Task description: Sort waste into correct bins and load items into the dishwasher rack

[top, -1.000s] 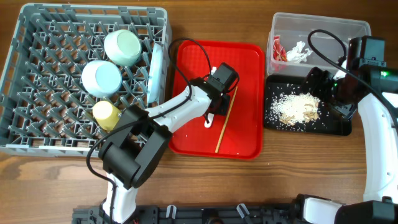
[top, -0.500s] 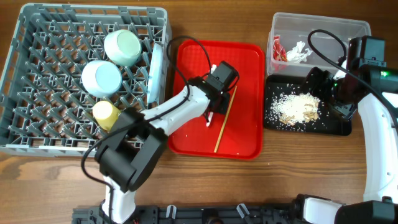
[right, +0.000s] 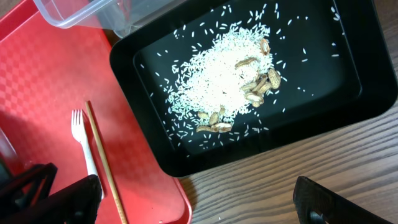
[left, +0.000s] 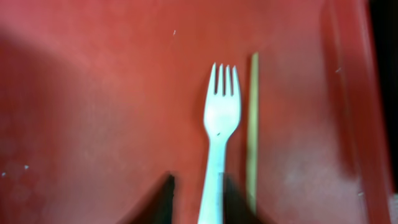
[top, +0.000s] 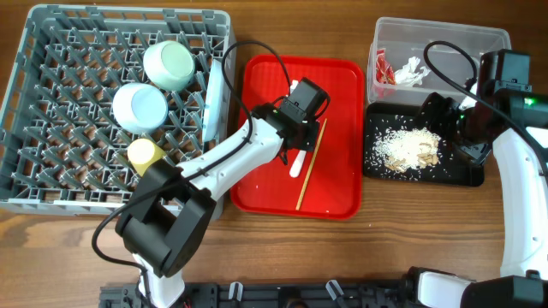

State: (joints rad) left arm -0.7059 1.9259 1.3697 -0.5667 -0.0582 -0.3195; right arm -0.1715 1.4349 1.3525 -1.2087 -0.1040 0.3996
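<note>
A white fork (left: 221, 118) lies flat on the red serving tray (top: 334, 85), tines pointing away from my left gripper (left: 200, 202). The gripper's jaws hover a little apart above the handle, with a gap on the left side. A wooden chopstick (left: 252, 124) lies just right of the fork (top: 297, 162). My right gripper (right: 205, 205) hangs wide open and empty over the black tray's (top: 467, 175) right part. That tray holds rice and peanuts (right: 224, 74). The clear tub (top: 437, 34) holds a wrapper (top: 383, 73) and tissue (top: 411, 73).
The grey dishwasher rack (top: 51, 171) at left holds a green bowl (top: 169, 64), a blue bowl (top: 139, 106), a yellow cup (top: 145, 156) and a white plate (top: 212, 94) standing on edge at its right side. Bare wood lies in front.
My left gripper's jaws have parted and the fork now rests flat on the red tray. The left arm shifted slightly. The right arm has not moved.
</note>
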